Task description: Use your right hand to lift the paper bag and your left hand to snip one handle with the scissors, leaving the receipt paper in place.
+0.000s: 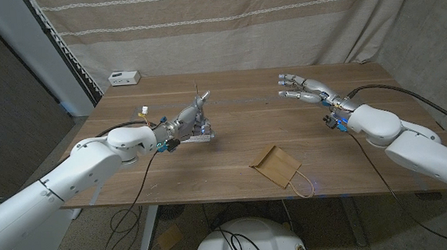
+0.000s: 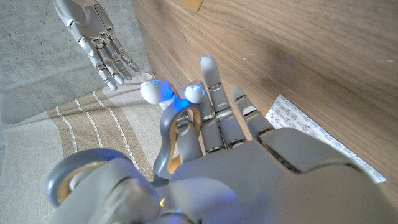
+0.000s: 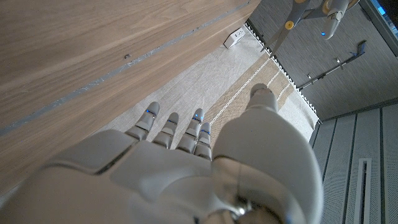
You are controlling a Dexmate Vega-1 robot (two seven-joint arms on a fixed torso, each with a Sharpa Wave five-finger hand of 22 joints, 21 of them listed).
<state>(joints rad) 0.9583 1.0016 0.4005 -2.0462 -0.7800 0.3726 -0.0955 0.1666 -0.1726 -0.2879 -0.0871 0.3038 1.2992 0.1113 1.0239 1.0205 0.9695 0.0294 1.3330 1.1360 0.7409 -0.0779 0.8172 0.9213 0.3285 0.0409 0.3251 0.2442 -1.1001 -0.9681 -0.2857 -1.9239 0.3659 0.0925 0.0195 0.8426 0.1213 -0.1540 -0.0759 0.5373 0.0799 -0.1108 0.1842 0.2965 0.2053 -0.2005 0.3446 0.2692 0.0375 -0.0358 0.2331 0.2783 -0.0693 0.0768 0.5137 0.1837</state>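
Wooden table (image 1: 234, 152), striped curtain (image 1: 223, 21) behind; left hand (image 1: 189, 116) grips scissors (image 1: 199, 103), right hand (image 1: 304, 87) empty, fingers apart.

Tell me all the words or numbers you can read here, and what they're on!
None can be read.
Receipt: rows of small print, too blurred to read.
Paper bag: plain brown, no print visible.
White box at the table's far corner: no legible marking.

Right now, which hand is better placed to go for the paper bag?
Right. The right hand is open and free; the left hand already holds the scissors. The paper bag lies flat near the front edge.
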